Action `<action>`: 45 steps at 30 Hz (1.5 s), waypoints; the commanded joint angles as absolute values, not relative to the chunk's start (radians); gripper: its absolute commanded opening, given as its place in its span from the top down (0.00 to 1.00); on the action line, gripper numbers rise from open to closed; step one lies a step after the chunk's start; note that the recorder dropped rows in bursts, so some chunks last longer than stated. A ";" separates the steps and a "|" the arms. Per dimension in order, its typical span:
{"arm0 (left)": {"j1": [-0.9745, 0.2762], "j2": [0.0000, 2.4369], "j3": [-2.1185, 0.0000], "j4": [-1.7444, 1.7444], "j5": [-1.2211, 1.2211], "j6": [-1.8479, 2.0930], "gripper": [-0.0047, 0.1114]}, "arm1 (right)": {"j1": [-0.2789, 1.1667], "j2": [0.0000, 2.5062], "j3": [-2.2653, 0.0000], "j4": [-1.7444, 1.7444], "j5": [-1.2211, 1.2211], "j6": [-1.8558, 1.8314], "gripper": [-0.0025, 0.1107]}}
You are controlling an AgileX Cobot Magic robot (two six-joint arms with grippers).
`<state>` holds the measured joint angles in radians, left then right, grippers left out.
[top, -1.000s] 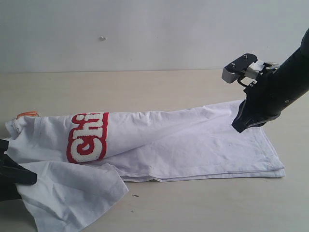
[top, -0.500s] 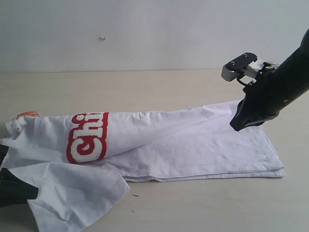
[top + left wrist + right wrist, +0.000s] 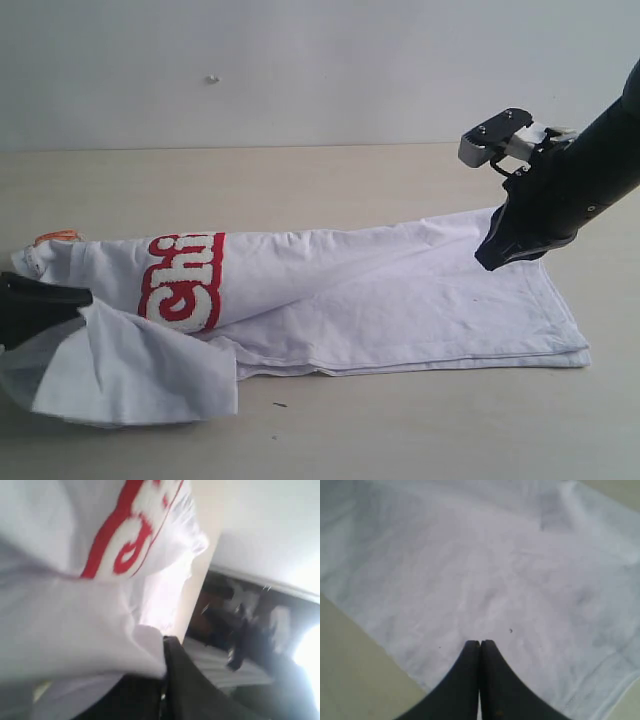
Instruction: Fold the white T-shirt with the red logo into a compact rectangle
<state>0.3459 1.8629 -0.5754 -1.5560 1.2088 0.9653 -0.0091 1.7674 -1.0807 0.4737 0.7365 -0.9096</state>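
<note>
The white T-shirt (image 3: 400, 295) lies folded lengthwise across the table, hem at the right. Its red logo (image 3: 183, 282) shows only the first letters near the left end, and a small orange tag (image 3: 57, 237) peeks out at the collar. My left gripper (image 3: 60, 298) is shut on a sleeve flap (image 3: 130, 365) of the shirt, holding it lifted at the far left. In the left wrist view cloth (image 3: 75, 630) drapes over the gripper (image 3: 164, 642). My right gripper (image 3: 493, 258) hovers shut above the hem end, holding nothing; its closed tips (image 3: 480, 644) point at plain white fabric (image 3: 485, 570).
The beige table (image 3: 330, 180) runs to a pale wall behind. Bare tabletop shows in front of the shirt (image 3: 420, 420) and behind it.
My left gripper has risen and moved up-right with the sleeve flap, pulling the cloth off the table toward the logo. The right arm stays almost still.
</note>
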 commanded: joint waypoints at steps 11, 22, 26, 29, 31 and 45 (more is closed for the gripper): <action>0.347 1.858 -0.765 -1.744 1.221 1.017 0.28 | -0.011 1.758 -1.085 0.481 0.744 -0.922 0.98; 0.085 1.797 -0.756 -1.105 1.221 1.177 0.96 | -0.011 1.758 -1.085 0.485 0.742 -0.922 0.98; -0.168 1.668 -0.756 -0.842 0.915 1.187 0.96 | -0.011 1.758 -1.085 0.485 0.746 -0.934 0.98; -0.289 1.560 -0.754 -0.581 0.677 1.025 0.96 | -0.011 1.758 -1.085 0.493 0.751 -0.941 0.98; -0.327 1.517 -0.754 -0.472 0.634 0.951 0.96 | -0.011 1.758 -1.085 0.498 0.745 -0.941 0.98; -0.384 1.489 -0.666 -0.235 0.561 0.896 0.48 | -0.011 1.758 -1.085 0.524 0.743 -0.949 0.98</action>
<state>-0.3693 1.4892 -0.6906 -0.2508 0.6159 0.8608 -0.0091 1.7674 -1.0807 0.5163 0.7445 -0.9349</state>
